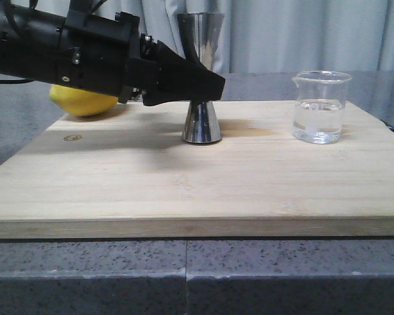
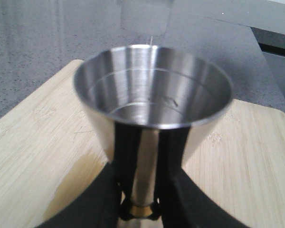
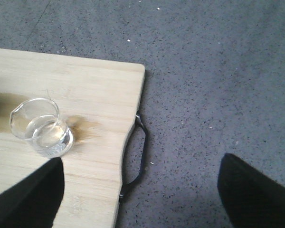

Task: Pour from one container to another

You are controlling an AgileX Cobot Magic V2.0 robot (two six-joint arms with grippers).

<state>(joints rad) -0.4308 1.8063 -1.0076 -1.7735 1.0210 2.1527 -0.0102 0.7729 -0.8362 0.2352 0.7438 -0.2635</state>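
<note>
Gripping the jigger [image 1: 201,98] waist, left pincer [image 2: 141,209] clamped.
Right pincer [image 3: 140,190] spread apart off to the right of beaker [image 3: 42,127].

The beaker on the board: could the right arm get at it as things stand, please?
Probably yes. The beaker stands alone near the board's edge, apart from the jigger, and the right pincer hangs open off to the side of it with nothing between them.

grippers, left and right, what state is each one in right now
Left tool: shut on the steel jigger at its waist.
Right tool: open, holding nothing, off to the side of the glass beaker.
</note>
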